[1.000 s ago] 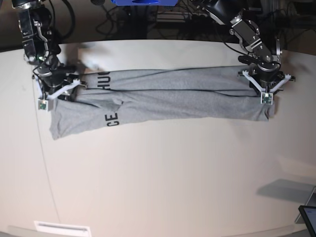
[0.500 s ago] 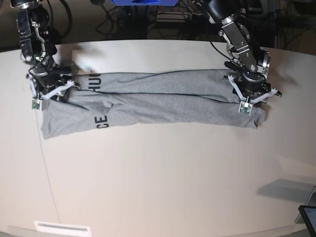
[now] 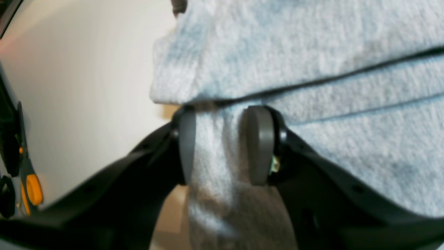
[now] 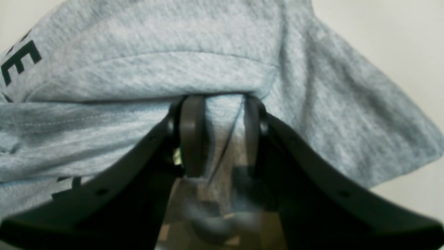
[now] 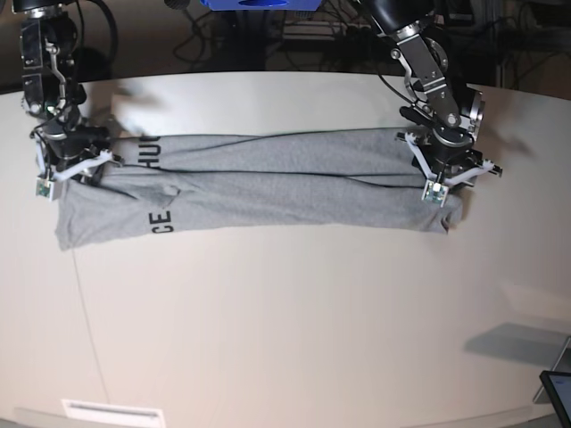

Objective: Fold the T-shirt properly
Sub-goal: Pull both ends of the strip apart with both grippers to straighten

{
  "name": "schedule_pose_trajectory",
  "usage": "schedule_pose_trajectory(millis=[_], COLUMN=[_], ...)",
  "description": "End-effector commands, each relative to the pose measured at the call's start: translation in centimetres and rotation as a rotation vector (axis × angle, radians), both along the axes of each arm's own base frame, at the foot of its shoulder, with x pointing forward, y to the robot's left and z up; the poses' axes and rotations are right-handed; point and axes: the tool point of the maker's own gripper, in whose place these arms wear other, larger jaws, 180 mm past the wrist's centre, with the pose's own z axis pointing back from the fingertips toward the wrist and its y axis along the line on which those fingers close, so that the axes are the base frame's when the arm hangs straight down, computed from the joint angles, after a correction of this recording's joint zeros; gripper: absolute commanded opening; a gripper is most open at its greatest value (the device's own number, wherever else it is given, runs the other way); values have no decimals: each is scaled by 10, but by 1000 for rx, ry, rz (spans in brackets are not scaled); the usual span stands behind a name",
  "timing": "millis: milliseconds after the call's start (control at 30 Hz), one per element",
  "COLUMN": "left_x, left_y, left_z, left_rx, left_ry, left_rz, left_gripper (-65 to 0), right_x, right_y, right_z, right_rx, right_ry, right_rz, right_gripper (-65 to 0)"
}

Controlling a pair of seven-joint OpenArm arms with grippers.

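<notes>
With both ends clamped, the left end effector [image 5: 443, 165] and right end effector [image 5: 70, 159] have dragged the shirt [image 5: 268, 187] leftward across the far table [image 5: 285, 339], so we judge the long fold positioned.

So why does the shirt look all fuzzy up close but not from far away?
In the left wrist view the T-shirt sits so near the lens that it blurs, and so do the left hand's pads. The right wrist view is soft too, with the lettering smeared. The base view is sharper, though the table edges bend from the lens.
</notes>
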Motion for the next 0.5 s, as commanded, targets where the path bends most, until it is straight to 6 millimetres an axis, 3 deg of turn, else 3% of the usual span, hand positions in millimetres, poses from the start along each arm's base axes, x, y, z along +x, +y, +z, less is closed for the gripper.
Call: schedule_pose_trajectory(millis=[0, 200, 467], left_x=[-1, 3, 10], left_y=[3, 13, 17], left_z=[9, 46, 69], left_rx=[13, 56, 70], left_ry=[-11, -61, -120], left_rz=[5, 59, 77], left_gripper=[-411, -411, -411], right_x=[-16, -15, -13], right_y=[-10, -10, -9], right_z=[-10, -10, -7], right_rx=[-19, -19, -19], right_ry=[83, 83, 72], right_rz=[-30, -30, -27], right_gripper=[-454, -454, -454])
